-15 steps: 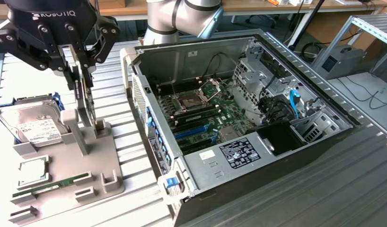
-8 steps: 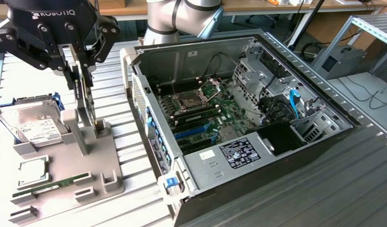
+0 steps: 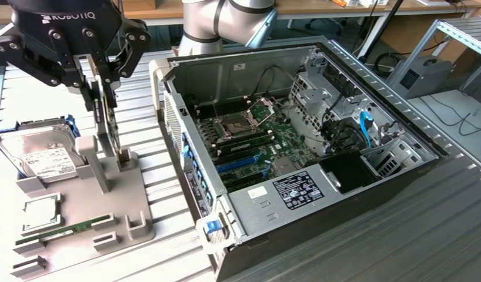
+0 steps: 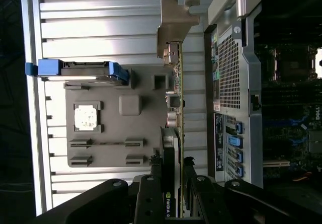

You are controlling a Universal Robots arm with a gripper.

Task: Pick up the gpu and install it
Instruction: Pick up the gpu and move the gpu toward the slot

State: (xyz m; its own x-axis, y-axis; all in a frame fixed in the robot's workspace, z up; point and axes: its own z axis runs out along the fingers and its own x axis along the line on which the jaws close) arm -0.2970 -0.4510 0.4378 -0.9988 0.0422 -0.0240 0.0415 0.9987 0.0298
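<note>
The gripper point(image 3: 104, 93) point(image 4: 172, 186) is positioned over the grey holder tray point(image 3: 134, 205) point(image 4: 115, 128), with its jaws drawn in narrow and clamped on the graphics card point(image 3: 109, 132) point(image 4: 177, 83). One finger presses the fan side and the other presses the bare board side. The card hangs upright in the gripper, lifted out of its slot along the tray edge that faces the computer case point(image 3: 303, 147) point(image 4: 229, 83). In the wrist view, its silver end bracket point(image 4: 173, 22) projects past the tray edge, and the black fan point(image 4: 168, 153) sits just beside the fingers point(image 4: 151, 199). A hard drive point(image 3: 38, 155) point(image 4: 75, 69) in a blue frame occupies the tray corner away from the case. A processor chip point(image 3: 40, 212) point(image 4: 85, 117) lies flat near the tray middle, and a memory stick point(image 3: 64, 229) point(image 4: 103, 143) rests in clips along the opposite tray edge. The tray and the open case sit side by side on a ribbed metal table point(image 3: 428, 235) point(image 4: 100, 22). The case lies on its side with the motherboard point(image 3: 256, 141) exposed. Beyond the table are a wooden workbench point(image 3: 319, 7), an aluminium frame point(image 3: 460, 29) and loose cables point(image 3: 460, 117) on the floor.
</note>
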